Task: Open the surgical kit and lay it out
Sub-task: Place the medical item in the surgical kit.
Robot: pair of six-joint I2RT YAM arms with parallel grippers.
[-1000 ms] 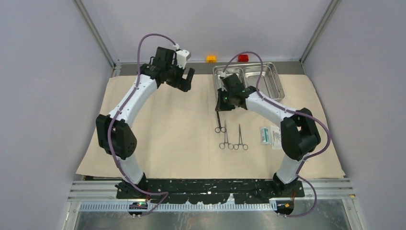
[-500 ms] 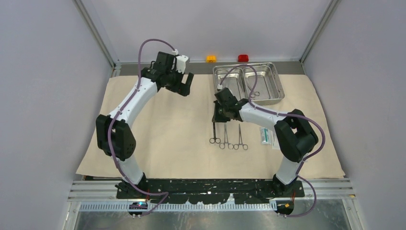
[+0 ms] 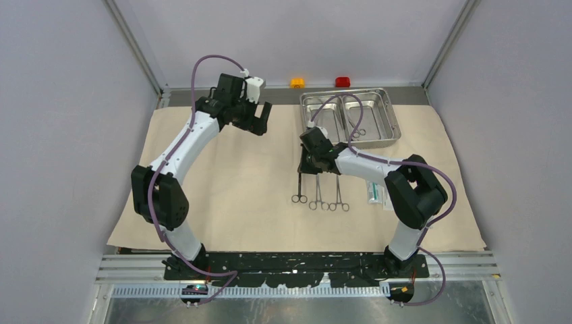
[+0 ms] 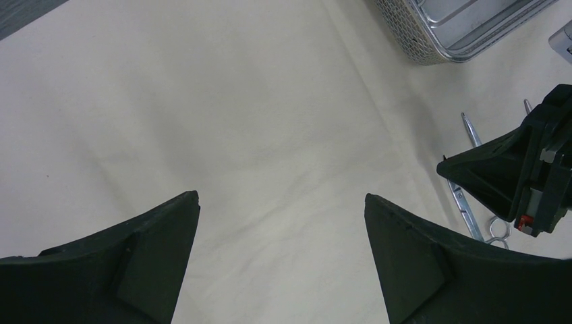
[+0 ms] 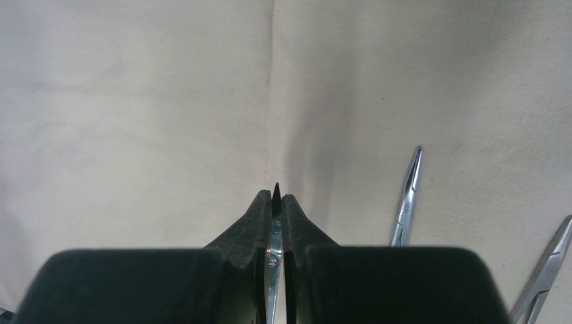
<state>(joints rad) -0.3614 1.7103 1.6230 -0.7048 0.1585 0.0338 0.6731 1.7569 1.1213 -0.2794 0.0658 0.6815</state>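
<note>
The beige cloth (image 3: 243,182) lies spread over the table. The steel tray (image 3: 388,115) stands at its back right, with a ring-handled tool (image 3: 357,131) in its right compartment. My right gripper (image 3: 309,164) is shut on a steel clamp (image 3: 299,189) and holds it low over the cloth; its blade shows between the fingers (image 5: 275,223). Two more clamps (image 3: 318,196) (image 3: 338,196) lie side by side to its right, also in the right wrist view (image 5: 407,202) (image 5: 546,270). Two white and teal packets (image 3: 375,191) lie further right. My left gripper (image 3: 260,123) is open and empty above the cloth (image 4: 270,135).
A small orange block (image 3: 297,82) and a small red block (image 3: 342,82) sit behind the tray near the back wall. The tray's corner (image 4: 432,40) and my right gripper (image 4: 519,175) show in the left wrist view. Walls close in both sides.
My right gripper has moved toward the near side and slightly left, carrying a clamp down beside the two lying clamps. My left arm has shifted slightly.
</note>
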